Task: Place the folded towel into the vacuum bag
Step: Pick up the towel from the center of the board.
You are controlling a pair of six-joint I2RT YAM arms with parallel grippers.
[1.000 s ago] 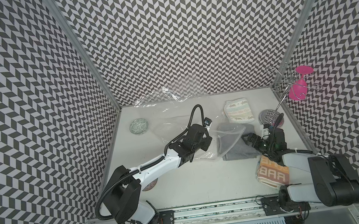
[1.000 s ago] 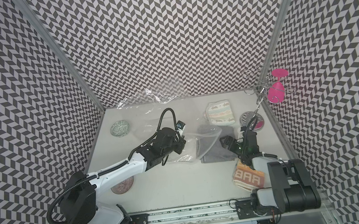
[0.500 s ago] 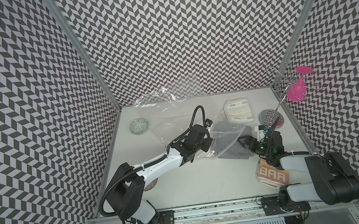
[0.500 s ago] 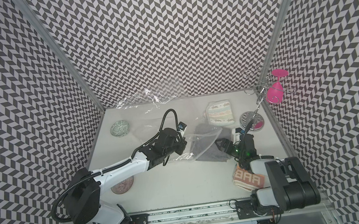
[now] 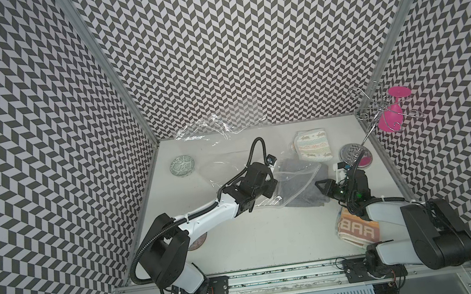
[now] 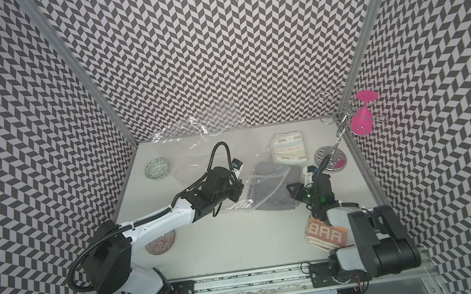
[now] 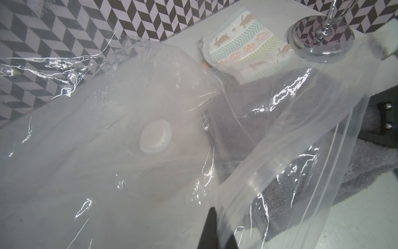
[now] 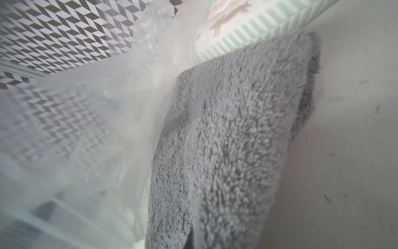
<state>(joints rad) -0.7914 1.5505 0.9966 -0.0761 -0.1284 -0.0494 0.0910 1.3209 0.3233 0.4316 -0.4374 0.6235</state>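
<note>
Our left gripper (image 5: 273,184) pinches the vacuum bag's (image 7: 107,151) upper lip, tenting the mouth. Our right gripper (image 5: 323,187) is clenched on the grey towel (image 5: 309,203), which lies partly inside. We should push it low and flat toward the valve cap (image 7: 155,137), keeping the fold.

Three towels (image 5: 309,203) (image 5: 313,145) (image 5: 356,229), two dishes (image 5: 181,166) (image 6: 160,244), one vacuum bag (image 5: 220,159), one rack (image 5: 352,155), one glass (image 5: 391,118).

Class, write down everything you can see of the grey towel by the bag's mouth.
The grey towel is fluffy terry cloth, folded in layers, lying on the white table. Its left part lies under the lifted lip of the clear bag; the rest is bare. A patterned towel lies right beside its far edge. The right gripper is shut on its right edge.
</note>
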